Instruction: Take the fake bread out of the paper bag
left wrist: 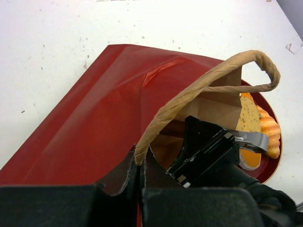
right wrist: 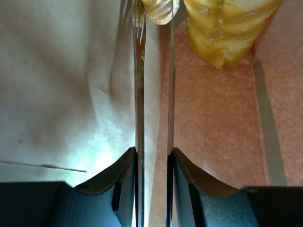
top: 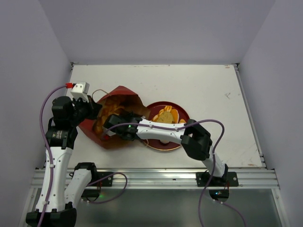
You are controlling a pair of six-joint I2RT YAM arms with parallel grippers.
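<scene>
White table, near left edge | some fake bread on plate, more inside paper bag | my left gripper pinches its rim, right gripper nips a piece.

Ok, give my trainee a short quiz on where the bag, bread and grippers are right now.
1. True or false: the paper bag stands upright.
2. Which gripper is inside the bag? A) left B) right
3. Where does the fake bread already out of the bag lie?
Key: 1 false, it lies on its side. 2 B, the right gripper; the left gripper pinches the bag's rim. 3 On the dark-red plate.
</scene>
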